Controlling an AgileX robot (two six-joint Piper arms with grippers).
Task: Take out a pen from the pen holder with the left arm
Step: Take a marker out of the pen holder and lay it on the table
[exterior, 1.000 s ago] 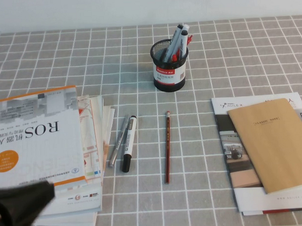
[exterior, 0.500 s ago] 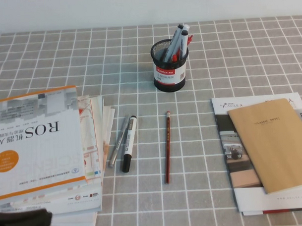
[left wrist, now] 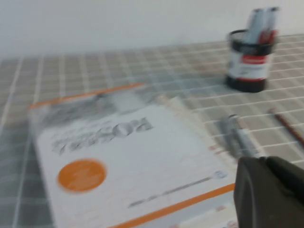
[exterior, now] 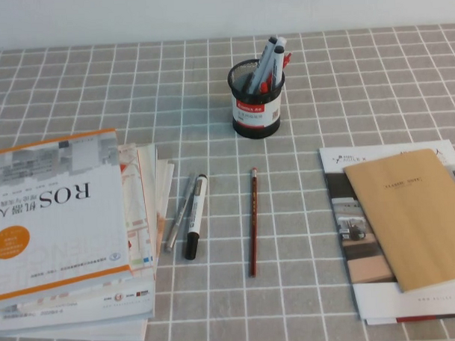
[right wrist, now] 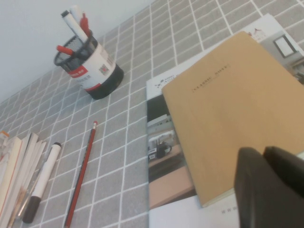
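A black mesh pen holder (exterior: 256, 102) with a red and white label stands at the table's far middle, holding several grey and red pens (exterior: 267, 58). It also shows in the left wrist view, pen holder (left wrist: 249, 59), and in the right wrist view, pen holder (right wrist: 92, 66). A black marker (exterior: 195, 216), a silver pen (exterior: 178, 213) and a red pencil (exterior: 252, 222) lie on the cloth nearer to me. My left gripper (left wrist: 268, 164) is shut and empty, drawn back on the near side of the book stack (left wrist: 123, 156), far from the holder. My right gripper (right wrist: 263, 154) is shut and empty, short of the brown notebook (right wrist: 228, 99).
A stack of books (exterior: 57, 229) with a white and orange cover fills the near left. A brown notebook (exterior: 416, 216) lies on a brochure (exterior: 366, 285) at the near right. Grey checked cloth (exterior: 211, 141) covers the table.
The left arm's dark shape at the bottom left of the high view has drawn back toward me and out of that view. Pens, books and holder have not moved.
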